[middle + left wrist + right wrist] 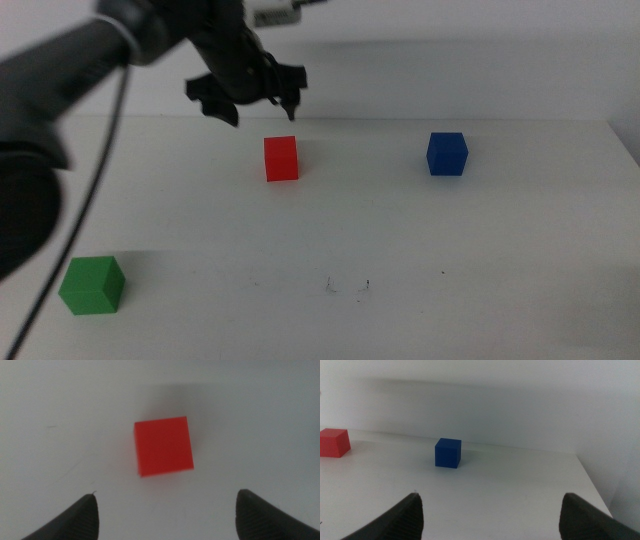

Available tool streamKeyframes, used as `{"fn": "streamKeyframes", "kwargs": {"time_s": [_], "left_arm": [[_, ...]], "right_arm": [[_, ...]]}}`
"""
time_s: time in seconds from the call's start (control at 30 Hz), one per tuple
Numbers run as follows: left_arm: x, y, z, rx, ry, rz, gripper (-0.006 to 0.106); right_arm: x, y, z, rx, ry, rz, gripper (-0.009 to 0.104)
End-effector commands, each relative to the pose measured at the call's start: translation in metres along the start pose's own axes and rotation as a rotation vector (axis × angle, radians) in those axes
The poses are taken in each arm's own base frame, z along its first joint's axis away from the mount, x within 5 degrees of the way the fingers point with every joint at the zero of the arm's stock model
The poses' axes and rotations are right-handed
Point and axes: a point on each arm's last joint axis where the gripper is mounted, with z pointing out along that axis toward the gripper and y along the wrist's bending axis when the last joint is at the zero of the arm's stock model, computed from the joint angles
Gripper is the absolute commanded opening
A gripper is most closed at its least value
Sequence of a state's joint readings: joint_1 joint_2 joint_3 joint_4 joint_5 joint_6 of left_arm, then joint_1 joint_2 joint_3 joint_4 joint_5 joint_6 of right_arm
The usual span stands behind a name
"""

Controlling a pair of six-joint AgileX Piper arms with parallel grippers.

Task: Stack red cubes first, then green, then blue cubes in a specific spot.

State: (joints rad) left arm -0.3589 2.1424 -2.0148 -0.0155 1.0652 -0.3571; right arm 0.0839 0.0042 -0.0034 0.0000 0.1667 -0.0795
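Left tool (pixel 262 101) hovers spread wide above red cube (pixel 281 159) on counter (pixel 480 250); right tool (pixel 490 515) waits, released.

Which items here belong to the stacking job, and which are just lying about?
Job:
- red cube, under the open left claw
- green cube
- blue cube
- speck-marked spot

Lying about:
- nothing besides the white table; the open right claw waits

1 red cube (pixel 281 159), 1 green cube (pixel 91 285), 1 blue cube (pixel 446 154), 3 cubes tot.
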Motion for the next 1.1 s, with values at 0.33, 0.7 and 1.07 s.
{"fn": "streamKeyframes", "kwargs": {"time_s": [0.33, 0.7, 1.07], "left_arm": [[-0.003, -0.004, 0.084, -0.015, 0.013, -0.028, 0.093], [0.000, -0.002, 0.115, -0.017, -0.009, -0.036, 0.036], [0.088, -0.062, -0.004, 0.108, -0.052, 0.023, 0.018]], "right_arm": [[0.000, 0.000, 0.000, 0.007, -0.009, -0.019, 0.093], [0.000, 0.000, 0.000, 0.007, -0.009, -0.019, 0.093], [0.000, 0.000, 0.000, 0.007, -0.009, -0.019, 0.093]]}}
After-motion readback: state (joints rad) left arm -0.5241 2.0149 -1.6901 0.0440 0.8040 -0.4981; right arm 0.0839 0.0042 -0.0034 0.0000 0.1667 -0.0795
